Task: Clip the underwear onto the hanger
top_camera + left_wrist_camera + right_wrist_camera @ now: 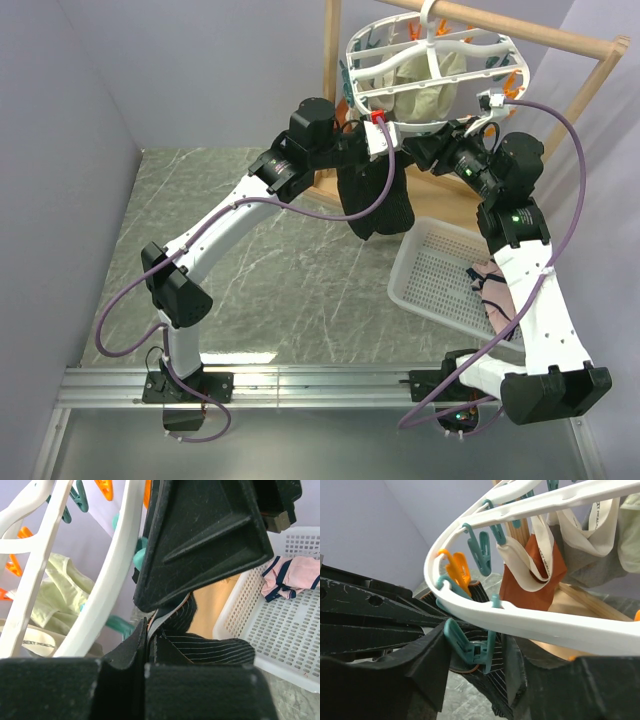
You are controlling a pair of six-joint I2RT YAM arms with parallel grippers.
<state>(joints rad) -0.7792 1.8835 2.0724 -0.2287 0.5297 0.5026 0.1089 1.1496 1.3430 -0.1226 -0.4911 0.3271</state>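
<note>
- Left wrist view: the left hand (150, 626) is clamped shut on the underwear (210, 649). It's pinching the pale-edged waistband right at the fingertips, and the rest of the fabric droops off below and to the right.
- Top external has the underwear hanging from that hand as a long black bundle. It's off the surface (260, 270) and right under the near rim of the hanger (430, 75).
- Right hand (475, 647): its two black fingers sit either side of a teal clip (460, 640) dangling off the hanger rim. Honestly can't tell if it's squeezing the clip or just sitting around it. The underwear is just below and behind that clip.
- Underwear is soft black fabric with thin light pinstripes, all bunched up.
- Hanger is glossy white plastic, oval with cross bars, with orange clips (457, 570) and teal ones hanging off it. A cream cloth (425, 95) and a rust-brown cloth (512, 587) hang on it too.
- White perforated plastic basket (440, 275) sits on the right of the surface, with a pink-and-navy cloth (290, 575) in it. The surface is a grey marble look.
</note>
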